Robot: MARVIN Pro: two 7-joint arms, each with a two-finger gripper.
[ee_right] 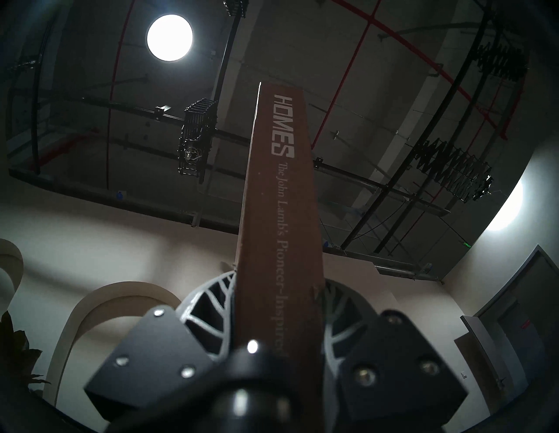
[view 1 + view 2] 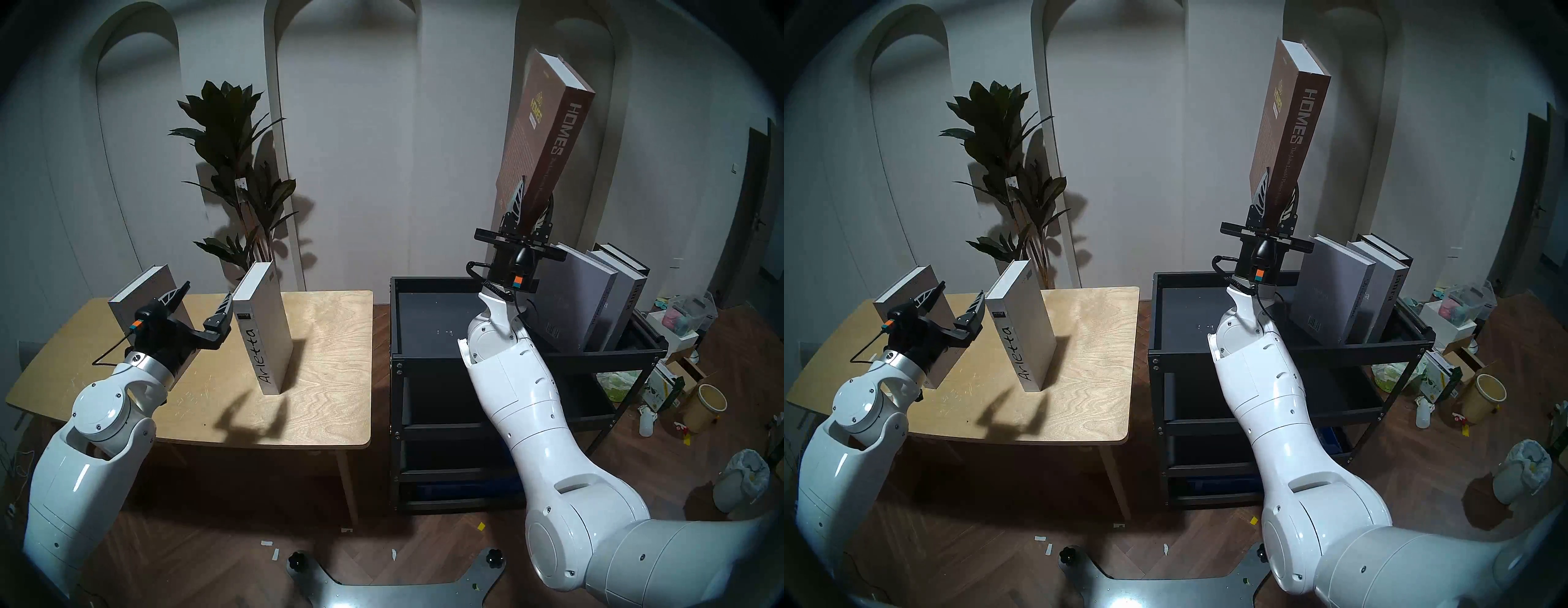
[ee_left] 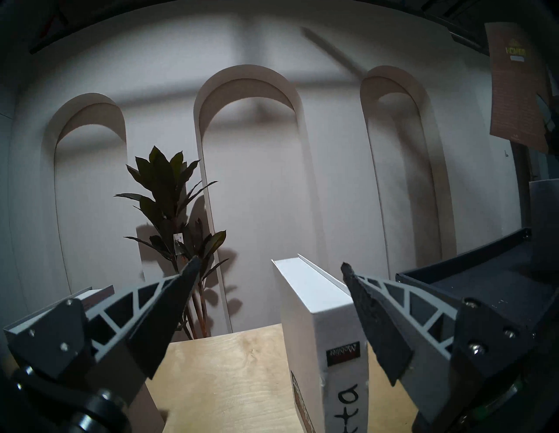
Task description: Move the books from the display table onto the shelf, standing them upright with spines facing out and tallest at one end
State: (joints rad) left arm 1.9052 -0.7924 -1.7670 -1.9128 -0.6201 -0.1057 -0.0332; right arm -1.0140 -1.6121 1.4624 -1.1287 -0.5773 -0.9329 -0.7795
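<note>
Head stereo left, looking down: grips the brown "HOMES" book point(image 2: 547, 127) by its lower end in the right gripper point(image 2: 535, 196), jaws closed partway onto both covers and aimed steeply upward. Carries it high over the black shelf point(image 2: 424, 356), long axis close to vertical, top leaning a little toward the view's right, spine turned to the robot. Same in the right wrist view: brown spine straight up between the fingers toward the ceiling. Already standing at the right end of the shelf's rimmed top tray, leaning slightly, spines outward: a pale grey book point(image 2: 572, 297), a second grey book point(image 2: 615, 293), and a black book point(image 2: 632, 260) at the far right. Open tray floor below and to the left of that row, so probably next a straight descent with the axis kept upright, landing just beside the pale grey book; likely wants the lean corrected first, lest a bottom corner catch that neighbour. Looks the tallest, so suited to the row's left end. Over the display table point(image 2: 331, 361), spreads the left gripper point(image 2: 208, 291) wide and empty, roughly level, right finger just beside the top of the upright white "Arletta" book point(image 2: 263, 322), left finger in front of an upright grey table book point(image 2: 140, 293). Plainly nearer both of those than the right arm.
</note>
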